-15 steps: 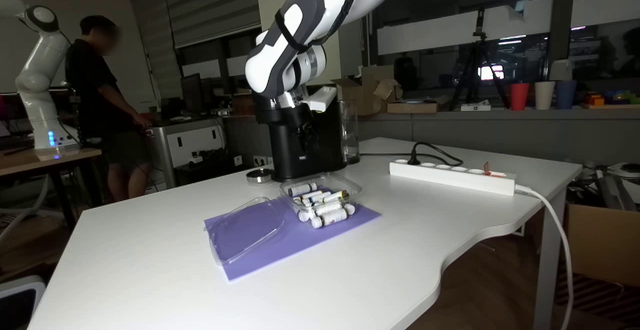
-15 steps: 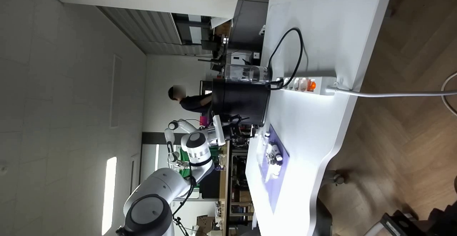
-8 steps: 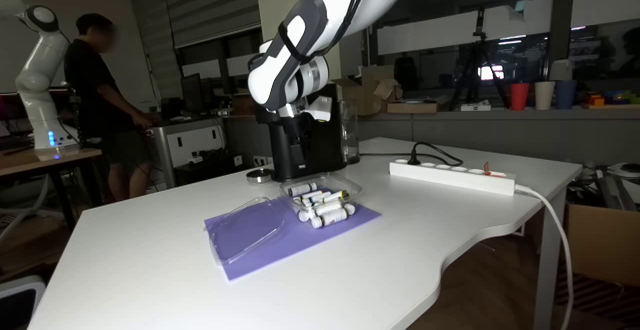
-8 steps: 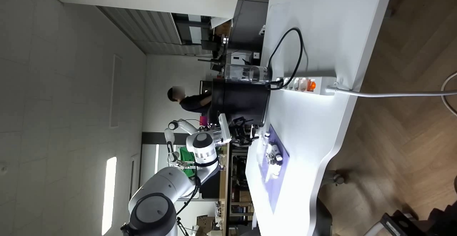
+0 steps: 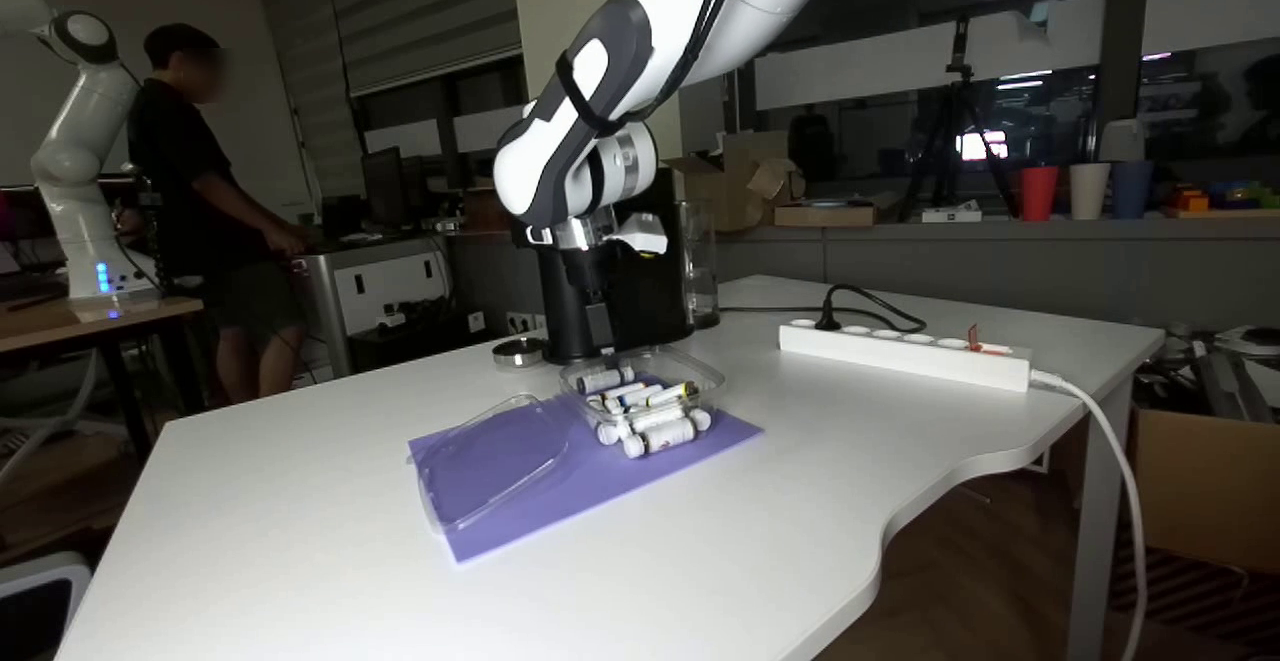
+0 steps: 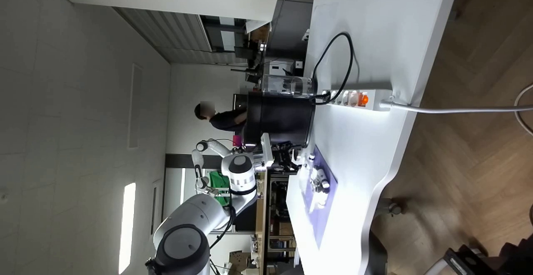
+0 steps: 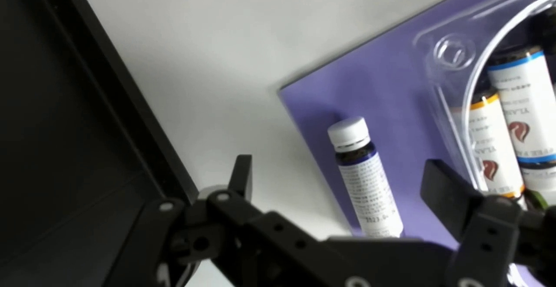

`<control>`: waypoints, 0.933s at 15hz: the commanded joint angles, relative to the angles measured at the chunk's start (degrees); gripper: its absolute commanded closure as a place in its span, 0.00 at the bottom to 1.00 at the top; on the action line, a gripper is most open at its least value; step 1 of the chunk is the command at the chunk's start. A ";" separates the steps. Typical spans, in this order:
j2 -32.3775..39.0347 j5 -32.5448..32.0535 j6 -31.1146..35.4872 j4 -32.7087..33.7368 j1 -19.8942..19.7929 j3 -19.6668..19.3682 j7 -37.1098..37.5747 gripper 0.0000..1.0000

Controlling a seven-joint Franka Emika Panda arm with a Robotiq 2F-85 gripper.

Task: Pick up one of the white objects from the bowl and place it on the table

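Note:
Several small white-capped bottles, the white objects, lie in the clear plastic bowl (image 5: 722, 381); a front one (image 5: 665, 435) and a label in the wrist view (image 7: 527, 104) show. A lone bottle (image 7: 369, 187) with a dark blue band lies outside the bowl on the purple sheet; it also shows in an exterior view (image 5: 606, 379). My gripper (image 7: 341, 180) is open and empty, its fingers over either side of this lone bottle, apart from it. The gripper also shows in an exterior view (image 6: 296, 162). The bottle's lower end is hidden by the gripper. The white table (image 5: 300, 521) lies around the sheet.
A black machine (image 5: 655, 291) stands close behind the gripper; its edge shows in the wrist view (image 7: 130, 117). A clear lid (image 5: 487, 519) lies on the purple sheet (image 5: 600, 491). A white power strip (image 5: 900, 356) and a round metal dish (image 5: 520, 352) are on the table.
My gripper has come down toward the lone bottle and its wrist has turned more upright. The bottles and bowl have not moved.

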 commanded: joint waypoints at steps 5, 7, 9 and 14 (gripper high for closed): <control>1.22 1.01 2.50 0.16 -1.71 2.57 -5.58 0.00; 1.73 3.06 -0.59 1.29 -1.75 2.78 -7.28 0.00; 1.92 5.18 -3.79 2.16 -2.16 3.35 -8.84 0.00; 2.09 5.85 -1.95 1.80 -2.35 3.12 -9.57 0.00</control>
